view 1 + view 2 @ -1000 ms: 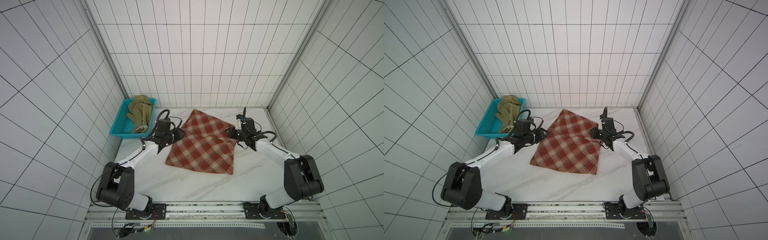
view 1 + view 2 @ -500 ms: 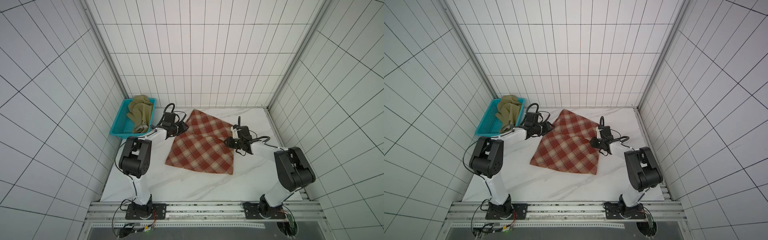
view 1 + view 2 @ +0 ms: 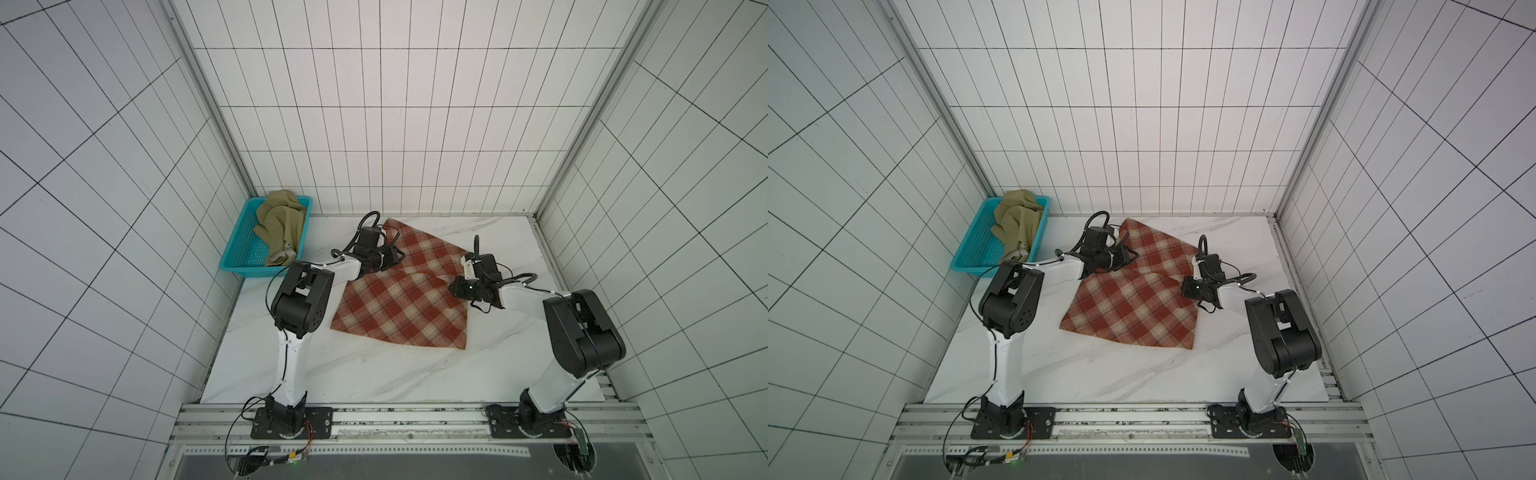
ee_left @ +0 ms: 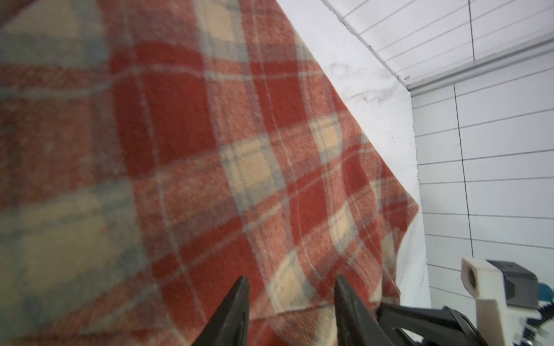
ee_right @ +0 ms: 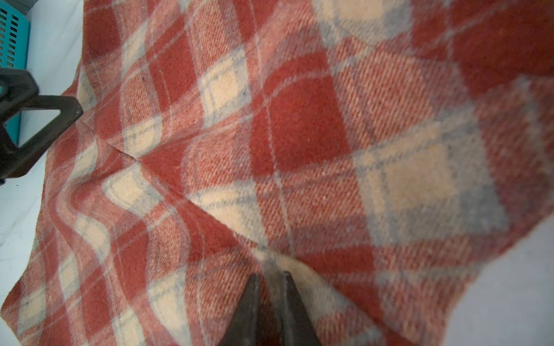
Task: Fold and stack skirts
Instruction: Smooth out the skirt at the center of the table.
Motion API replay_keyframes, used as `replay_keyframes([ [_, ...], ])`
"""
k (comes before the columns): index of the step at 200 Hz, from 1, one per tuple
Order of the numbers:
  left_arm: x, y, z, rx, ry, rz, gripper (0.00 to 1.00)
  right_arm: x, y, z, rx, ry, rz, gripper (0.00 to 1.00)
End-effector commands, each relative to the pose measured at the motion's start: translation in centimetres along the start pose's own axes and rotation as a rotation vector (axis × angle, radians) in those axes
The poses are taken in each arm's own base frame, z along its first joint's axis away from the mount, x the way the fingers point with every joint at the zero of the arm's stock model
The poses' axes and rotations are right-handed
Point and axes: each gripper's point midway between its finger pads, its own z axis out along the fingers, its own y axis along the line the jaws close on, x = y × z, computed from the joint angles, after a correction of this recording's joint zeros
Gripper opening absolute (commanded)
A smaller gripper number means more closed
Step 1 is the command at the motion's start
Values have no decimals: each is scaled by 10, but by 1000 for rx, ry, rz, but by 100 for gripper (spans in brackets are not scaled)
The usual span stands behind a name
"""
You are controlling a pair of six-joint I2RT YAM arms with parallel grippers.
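**Both grippers at plaid skirt edges, olive skirt in basket**

Plaid skirt (image 3: 399,307) (image 3: 1133,307) lies spread on the white table (image 3: 374,374), mid-table twd the back, btwn the two arms. One corner points at the back wall. The near edge runs straight across and lies flat. A crease runs across the cloth from one gripper to the other.

L gripper (image 3: 395,255) (image 3: 1129,255) is low at the skirt's left edge, near the far corner. In the left wrist view its jaws stand well apart (image 4: 290,278), w/ the fingers (image 4: 236,305) either side of a folded hem. Cloth fills the gap, but nothing looks clamped. Whether the tips touch the fabric, can't tell.

R gripper (image 3: 455,286) (image 3: 1185,286) is low at the skirt's right edge, at the other end of the crease. In the right wrist view the jaws are almost together (image 5: 271,275), w/ a small ridge of plaid cloth nipped btwn the tips. Wrinkles fan out from that spot. One L gripper finger shows at the opposite edge in that view.

Olive skirt (image 3: 280,224) (image 3: 1017,216) is bunched up in the teal basket (image 3: 239,245) (image 3: 971,249) at the table's back-left corner, against the wall. It's heaped along the right side, w/ some cloth over the rim. It's well apart from the plaid skirt, and neither gripper is on it.
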Motion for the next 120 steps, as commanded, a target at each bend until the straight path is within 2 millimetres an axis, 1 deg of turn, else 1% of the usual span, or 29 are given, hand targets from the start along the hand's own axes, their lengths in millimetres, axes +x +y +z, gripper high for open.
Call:
replay_keyframes([
  [1, -30, 4, 14, 17, -90, -40, 45, 20, -9, 3, 25, 55, 2, 16],
  [17, -38, 14, 25, -8, -100, -51, 43, 20, -11, 2, 42, 60, -6, 18],
  [40, -53, 27, 32, -27, -131, -81, 43, 24, -16, 3, 63, 76, -4, 17],
  [84, -85, 58, 28, -58, -208, -135, 42, 45, -30, 9, 104, 129, 20, 16],
  [106, -95, 73, 27, -74, -225, -148, 42, 46, -32, 12, 114, 136, 23, 16],
  [120, -97, 80, 28, -89, -222, -151, 42, 45, -31, 13, 109, 142, 27, 16],
])
